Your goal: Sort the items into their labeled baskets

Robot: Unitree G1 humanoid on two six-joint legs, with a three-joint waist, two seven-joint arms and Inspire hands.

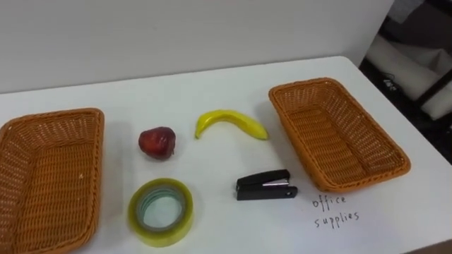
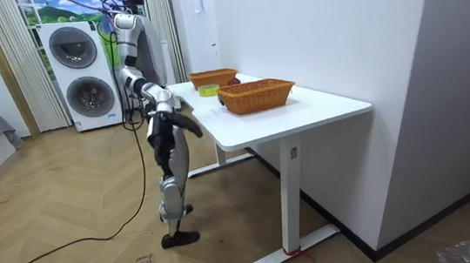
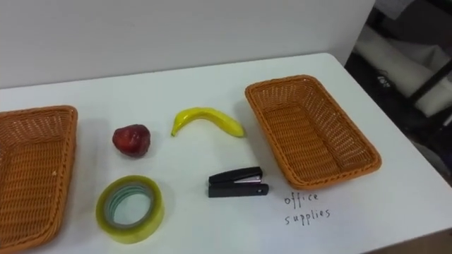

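Observation:
On the white table (image 1: 212,92) lie a dark red apple (image 1: 157,142), a yellow banana (image 1: 229,123), a roll of yellowish clear tape (image 1: 134,215) and a black stapler (image 1: 265,185). An empty wicker basket (image 1: 42,183) stands at the left. A second empty wicker basket (image 1: 332,134) stands at the right, with "office supplies" handwritten (image 1: 335,210) on the table in front of it. In the room view I stand at the table's long edge. My right hand (image 2: 193,127) hangs low beside the table edge, away from the objects.
The table's right end drops off just past the right basket, with dark furniture (image 1: 417,63) beyond. A white wall (image 1: 176,28) runs behind the table. Two stacked washing machines (image 2: 80,73) stand behind me in the room view.

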